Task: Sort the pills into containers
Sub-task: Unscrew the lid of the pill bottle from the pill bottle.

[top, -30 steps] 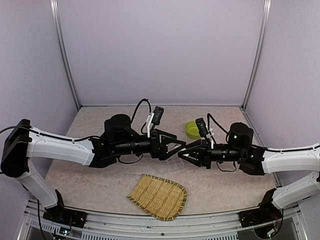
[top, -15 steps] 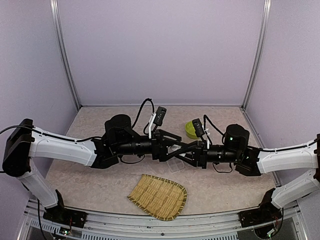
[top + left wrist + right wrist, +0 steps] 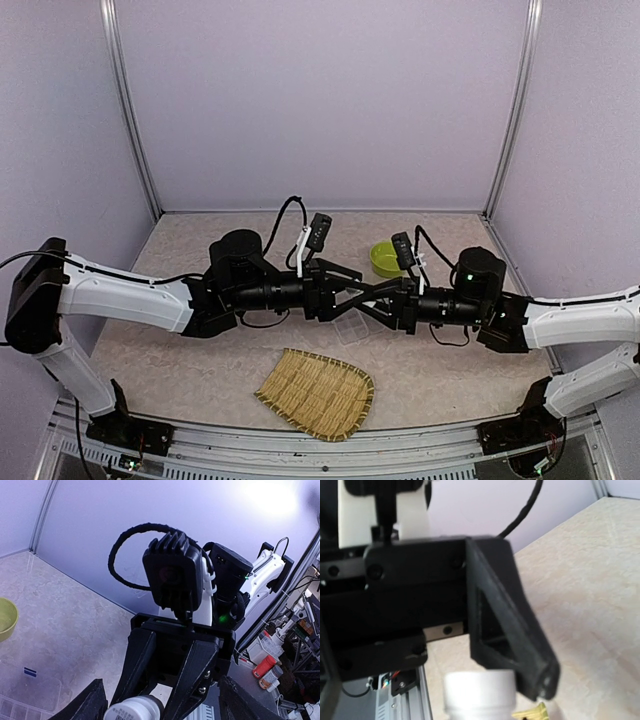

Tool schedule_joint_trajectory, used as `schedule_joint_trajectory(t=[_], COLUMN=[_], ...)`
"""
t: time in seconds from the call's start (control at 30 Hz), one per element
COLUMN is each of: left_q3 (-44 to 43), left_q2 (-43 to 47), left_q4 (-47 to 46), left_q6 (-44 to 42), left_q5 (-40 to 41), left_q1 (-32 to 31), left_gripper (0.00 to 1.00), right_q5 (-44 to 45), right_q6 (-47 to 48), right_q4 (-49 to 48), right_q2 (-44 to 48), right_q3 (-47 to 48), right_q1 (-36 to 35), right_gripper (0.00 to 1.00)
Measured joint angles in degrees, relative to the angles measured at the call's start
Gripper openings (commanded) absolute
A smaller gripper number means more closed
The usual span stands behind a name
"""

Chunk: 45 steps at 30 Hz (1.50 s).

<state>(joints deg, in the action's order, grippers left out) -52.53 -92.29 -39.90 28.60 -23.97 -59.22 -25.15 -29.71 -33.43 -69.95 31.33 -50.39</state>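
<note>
The right claw point(image 3: 362, 306) clamps a light, stiff, probably slick white bottle point(image 3: 134, 711), so the left claw point(image 3: 374, 291), spread at 8 and 4 o'clock, should pinch its cap point(image 3: 479, 687).

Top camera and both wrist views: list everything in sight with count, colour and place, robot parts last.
organiser box: one, clear, on the table under the meeting grippers
bottle: one, white, in the air between the two grippers
bowl: one, lime green, on the table behind the box
tray: one, tan woven bamboo, near table edge, in front of the box
table: one, beige speckled
left gripper: one, black, open, fingers either side of the bottle
right gripper: one, black, shut on the bottle
</note>
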Motion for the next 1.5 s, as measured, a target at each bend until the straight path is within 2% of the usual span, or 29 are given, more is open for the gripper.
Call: schedule_joint_trajectory(t=[0.5,0.73,0.83,1.13,1.3,1.37,1.47,1.5], left_q3=[0.7,0.7,0.7,0.4,-0.1,-0.2,-0.2,-0.2], left_q2=[2.3,2.8,2.8,2.8,2.5,2.2,1.8,1.6], left_q4=[1.8,2.0,2.7,4.8,4.1,3.2,2.8,2.7], left_q6=[-0.8,-0.9,-1.2,-6.0,-8.5,-9.2,-9.7,-9.8], left_q5=[0.9,1.3,2.0,-2.0,-6.9,-8.9,-10.5,-11.0], left_q1=[-0.1,-0.4,0.0,1.9,1.9,1.9,1.9,1.9], left_gripper=[0.75,0.83,0.83,0.73,0.61,0.52,0.35,0.33], right_q5=[3.5,5.0,3.2,-8.9,-13.7,-15.1,-16.8,-17.3], right_q6=[0.4,1.6,1.9,1.2,0.1,-0.3,-0.9,-1.1], right_q4=[3.9,6.3,6.3,2.7,0.4,-0.2,-1.1,-1.3], right_q2=[4.4,5.7,6.1,4.5,3.3,2.7,1.9,1.7], right_q3=[-0.1,-0.1,-0.1,-0.1,-0.1,-0.1,-0.1,-0.1], right_q1=[3.5,4.2,4.3,4.4,4.4,4.4,4.4,4.4], right_gripper=[0.20,0.21,0.21,0.21,0.21,0.21,0.21,0.21])
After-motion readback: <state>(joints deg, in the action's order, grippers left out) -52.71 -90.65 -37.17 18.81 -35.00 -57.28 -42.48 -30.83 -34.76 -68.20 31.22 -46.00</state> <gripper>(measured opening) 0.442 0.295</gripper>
